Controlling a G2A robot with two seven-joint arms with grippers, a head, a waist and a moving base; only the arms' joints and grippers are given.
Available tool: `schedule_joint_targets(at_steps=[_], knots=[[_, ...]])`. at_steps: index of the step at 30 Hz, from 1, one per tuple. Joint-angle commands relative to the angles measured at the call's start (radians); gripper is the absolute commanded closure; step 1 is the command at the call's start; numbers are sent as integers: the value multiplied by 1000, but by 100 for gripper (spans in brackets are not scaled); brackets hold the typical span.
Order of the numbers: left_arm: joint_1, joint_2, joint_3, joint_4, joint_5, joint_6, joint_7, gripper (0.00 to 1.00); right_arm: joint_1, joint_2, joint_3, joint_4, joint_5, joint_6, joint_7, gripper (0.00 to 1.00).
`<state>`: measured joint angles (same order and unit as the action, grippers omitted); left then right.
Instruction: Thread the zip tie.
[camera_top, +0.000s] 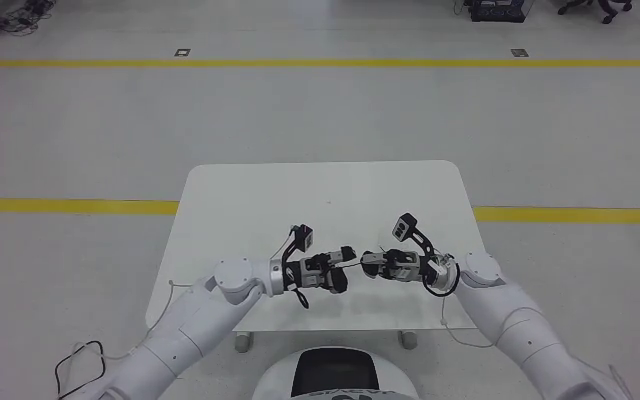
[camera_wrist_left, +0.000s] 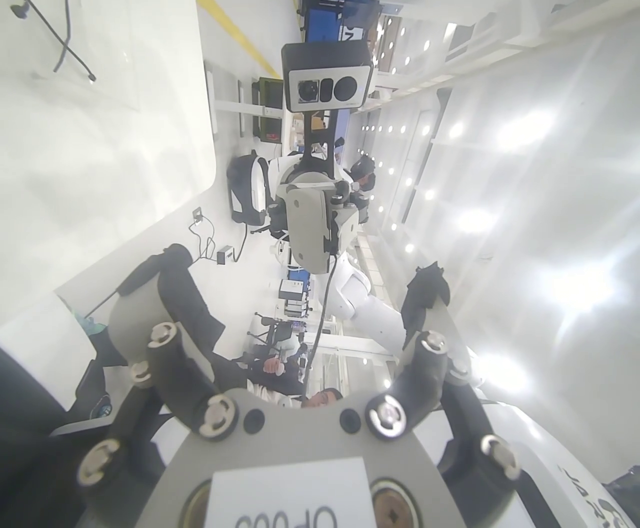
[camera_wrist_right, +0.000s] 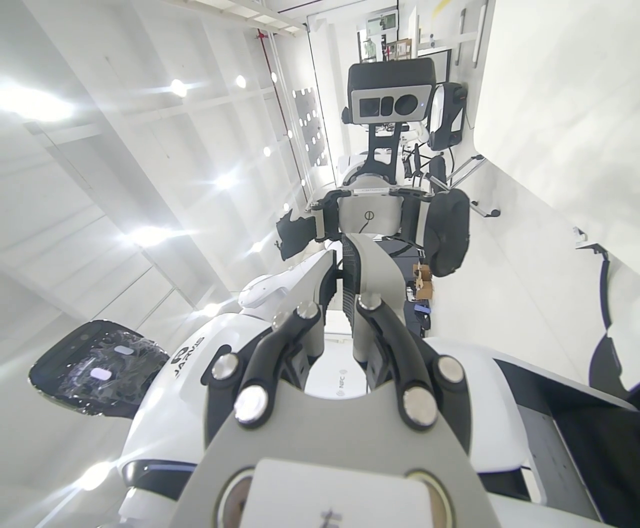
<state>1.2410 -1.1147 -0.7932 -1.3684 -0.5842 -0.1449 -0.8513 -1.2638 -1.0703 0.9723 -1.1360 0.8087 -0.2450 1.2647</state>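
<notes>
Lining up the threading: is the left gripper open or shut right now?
Open. In the left wrist view the left gripper has its two fingers standing wide apart.

We read nothing whole: a white label (camera_wrist_left: 287, 492) on the left wrist plate bears upside-down print (cut off at the edge), likewise the right wrist's label (camera_wrist_right: 332, 492).

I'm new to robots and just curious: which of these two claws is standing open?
The left gripper: its two fingers are spread wide apart. The right gripper, facing it above the table, has its fingers pressed together.
</notes>
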Motion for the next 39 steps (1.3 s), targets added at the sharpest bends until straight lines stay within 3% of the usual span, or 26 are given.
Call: schedule_joint_targets(at_steps=[1,12,21,39], knots=[[-2,-1,2,2,0,1,0,0,0,-1,1,1,-1,1,1,100],[-7,-2,8,5,0,2,-1,0,-1,-8,7,5,-8,5,4,100],[-6,-1,9,7,0,0,-1,41,-2,-12,13,10,-14,7,6,100],[-4,2,7,0,3,-2,1,58,4,-21,15,20,-44,33,9,100]])
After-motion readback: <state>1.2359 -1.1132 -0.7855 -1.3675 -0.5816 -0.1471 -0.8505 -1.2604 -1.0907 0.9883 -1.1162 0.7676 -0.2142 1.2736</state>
